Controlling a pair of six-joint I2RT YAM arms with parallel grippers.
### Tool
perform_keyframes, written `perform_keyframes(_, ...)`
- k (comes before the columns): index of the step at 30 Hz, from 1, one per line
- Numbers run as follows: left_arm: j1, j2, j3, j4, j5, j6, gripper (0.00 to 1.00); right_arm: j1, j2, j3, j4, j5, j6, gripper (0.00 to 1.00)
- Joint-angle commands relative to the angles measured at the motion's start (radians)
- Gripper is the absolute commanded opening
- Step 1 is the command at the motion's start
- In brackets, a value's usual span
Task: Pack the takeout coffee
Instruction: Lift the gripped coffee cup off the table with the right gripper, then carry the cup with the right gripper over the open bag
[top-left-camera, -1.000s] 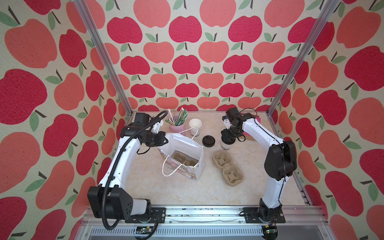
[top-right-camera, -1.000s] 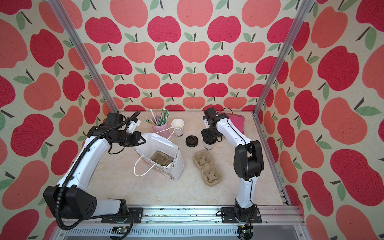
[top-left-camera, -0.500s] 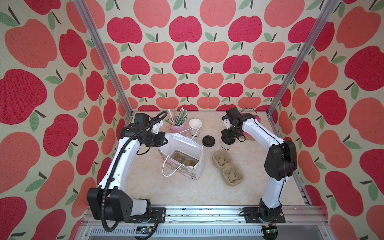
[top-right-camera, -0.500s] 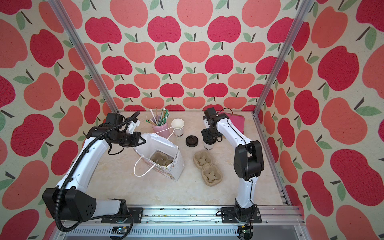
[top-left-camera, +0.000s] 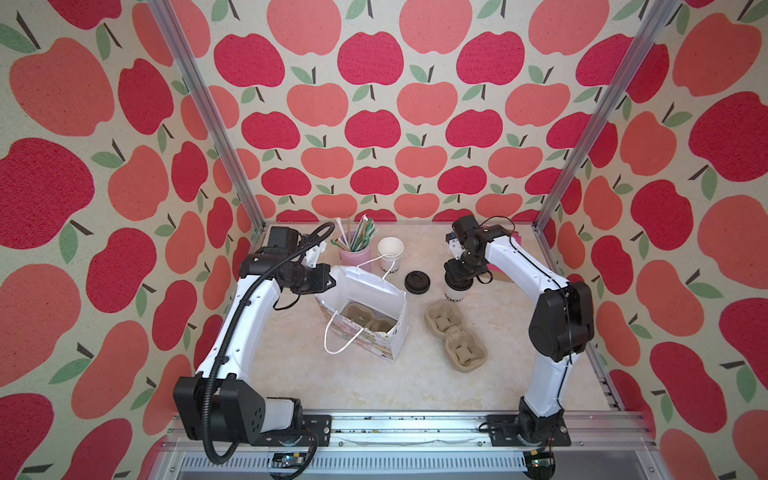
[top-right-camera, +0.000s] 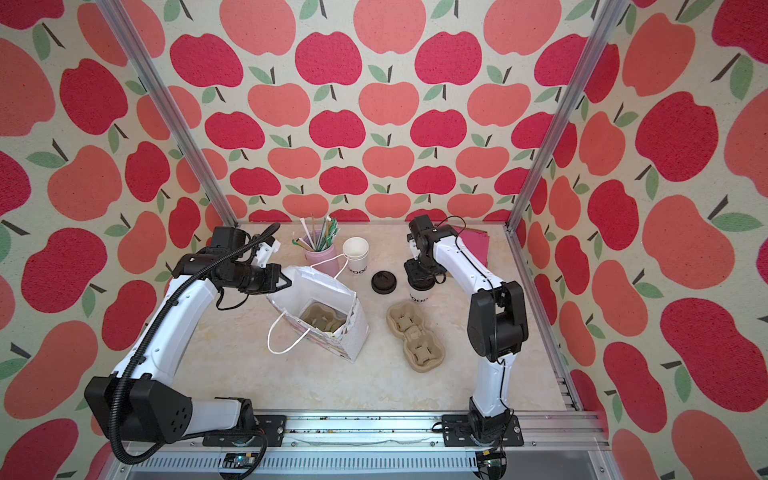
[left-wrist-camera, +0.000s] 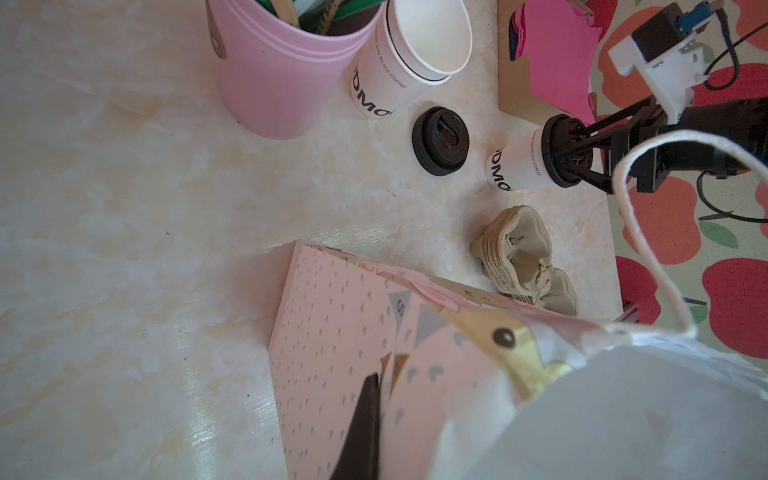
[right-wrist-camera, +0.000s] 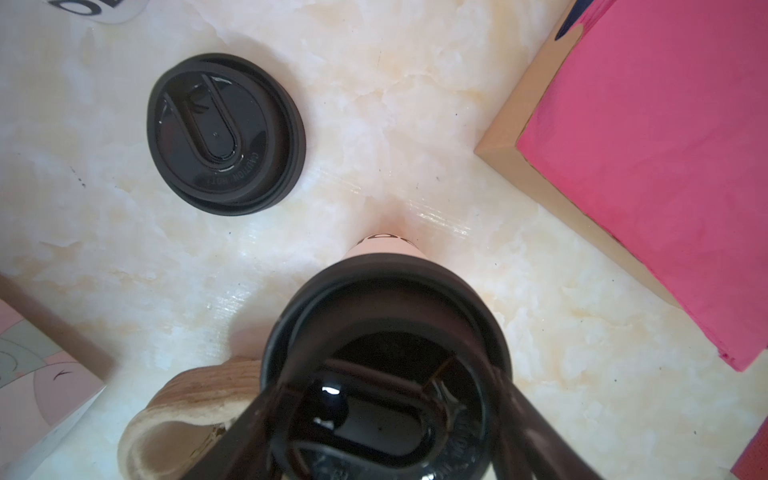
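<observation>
This is a robotics lab test cell dressed up as a takeaway coffee counter. Bare aluminium posts (top-left-camera: 210, 124) frame walls of apple-print fabric (top-left-camera: 374, 124), and two white robot arms (top-left-camera: 245, 324) are bolted to a metal rail (top-left-camera: 395, 428) at the front of a marble-look tabletop (top-left-camera: 353, 382). The café props are a pink cup of straws (top-left-camera: 355, 251), stacked paper cups (top-left-camera: 390, 257), a lidded paper coffee cup (top-left-camera: 455, 294), a spare black lid (top-left-camera: 417, 282), pulp cup carriers (top-left-camera: 455, 336), pink napkins (left-wrist-camera: 557, 54) and a paper gift bag (top-left-camera: 374, 291).
</observation>
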Motion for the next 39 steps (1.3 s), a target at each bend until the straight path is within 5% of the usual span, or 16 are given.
perform_keyframes(1,-0.004,-0.02,-0.009,0.013,-0.013,-0.016,0.0,-0.005,-0.055,0.035,-0.072,0.024,0.005,0.65)
perform_keyframes(39,-0.003,-0.034,-0.021,0.036,-0.01,-0.028,0.0,0.301,-0.186,0.638,-0.39,-0.016,-0.039,0.63)
